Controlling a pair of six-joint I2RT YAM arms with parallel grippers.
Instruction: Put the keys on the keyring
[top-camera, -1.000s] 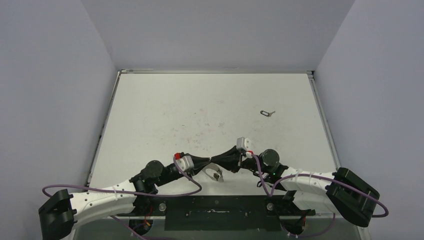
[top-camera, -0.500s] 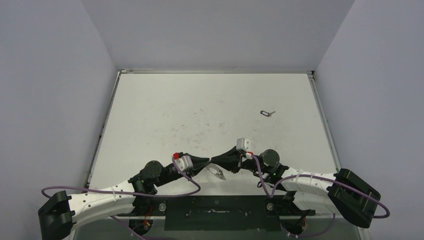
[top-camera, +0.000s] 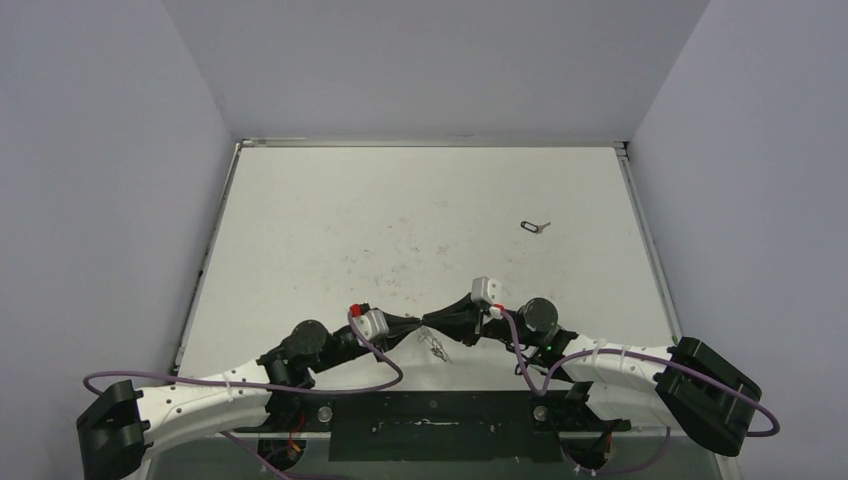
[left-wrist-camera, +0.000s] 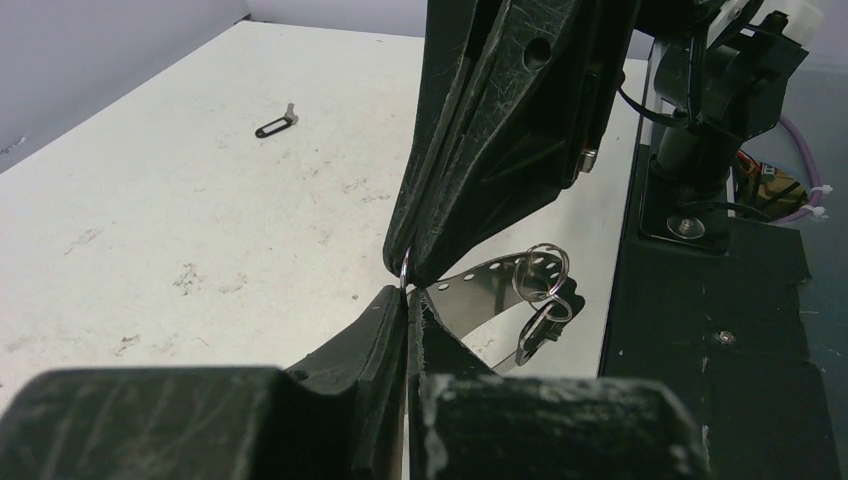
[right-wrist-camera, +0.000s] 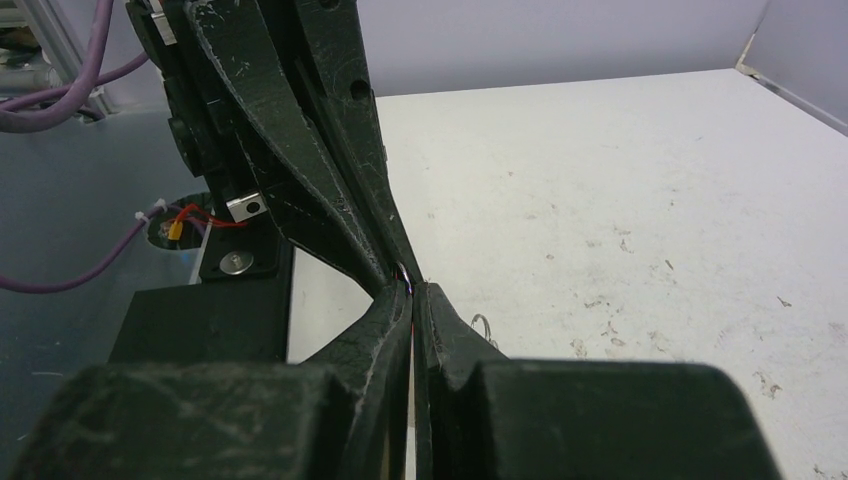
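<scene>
From above, the keys (top-camera: 535, 226) are too small for us to separate key from loop. The keyring (top-camera: 436, 346) is partly hidden under the meeting fingertips, and in the right wrist view we see only a sliver of it. The left gripper (left-wrist-camera: 408, 298) has a blurred body, cut off by the bottom edge.

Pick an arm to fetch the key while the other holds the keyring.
Right. The key lies off to the right, on the right hand's side; the left hand also pinches the keyring.
</scene>
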